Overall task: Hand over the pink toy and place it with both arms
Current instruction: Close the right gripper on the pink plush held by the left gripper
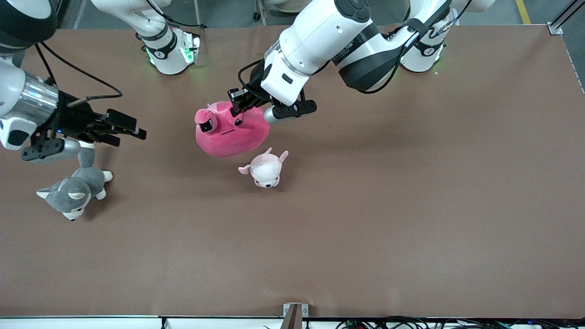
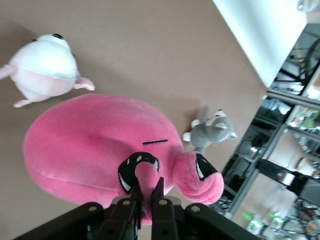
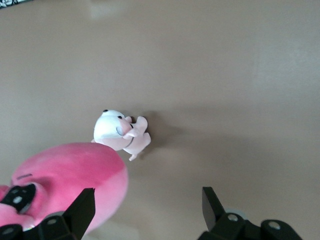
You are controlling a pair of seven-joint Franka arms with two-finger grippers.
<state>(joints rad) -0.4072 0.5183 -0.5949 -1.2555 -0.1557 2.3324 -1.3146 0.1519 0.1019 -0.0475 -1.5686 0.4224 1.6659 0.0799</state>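
The pink toy, a large round hot-pink plush with black angry eyes, hangs from my left gripper, over the table's middle. The left gripper is shut on one of its lighter pink ears, as the left wrist view shows, with the toy's body below the fingers. My right gripper is open and empty, in the air over the husky's tail, apart from the toy toward the right arm's end. In the right wrist view the toy shows beside one finger of the open right gripper.
A small pale pink-and-white puppy plush lies on the brown table just nearer the front camera than the pink toy. A grey-and-white husky plush lies under the right gripper at the right arm's end.
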